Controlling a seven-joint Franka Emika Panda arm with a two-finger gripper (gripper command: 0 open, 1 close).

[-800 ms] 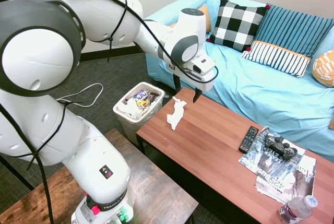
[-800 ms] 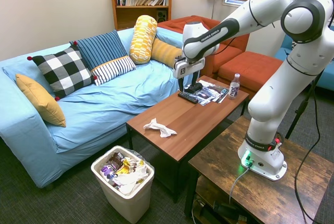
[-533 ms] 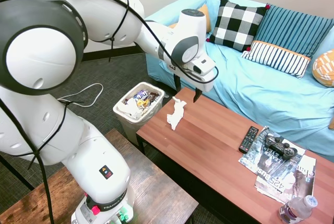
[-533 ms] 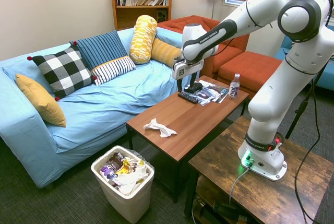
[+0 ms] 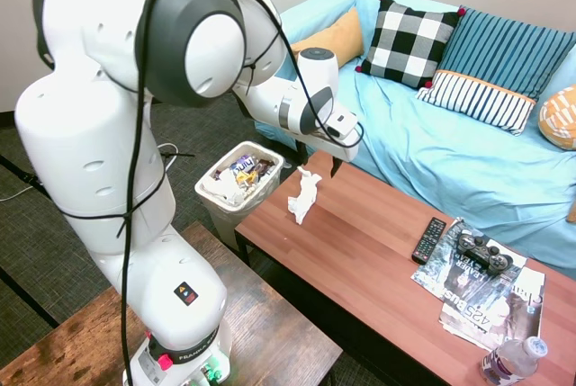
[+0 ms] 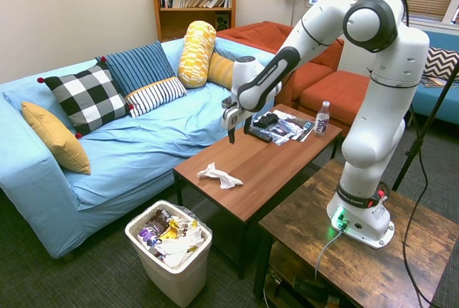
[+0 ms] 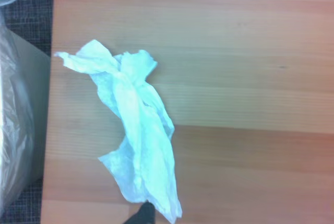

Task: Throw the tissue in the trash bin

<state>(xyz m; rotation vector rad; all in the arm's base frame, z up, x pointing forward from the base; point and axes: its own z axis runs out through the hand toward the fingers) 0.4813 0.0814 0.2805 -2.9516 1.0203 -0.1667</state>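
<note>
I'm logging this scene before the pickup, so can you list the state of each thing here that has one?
tissue: crumpled, lying loose on the coffee table, not held
trash bin: upright on the floor beside the table end, lined, holding wrappers
claw: open, empty, above the table near the tissue
remote control: lying flat on the table
game controller: resting on the magazines
water bottle: upright, capped

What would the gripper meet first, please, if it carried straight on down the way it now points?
Probably the tissue on the coffee table: the open gripper points down and the wrist view centres on it, though exact alignment is unclear.
</note>
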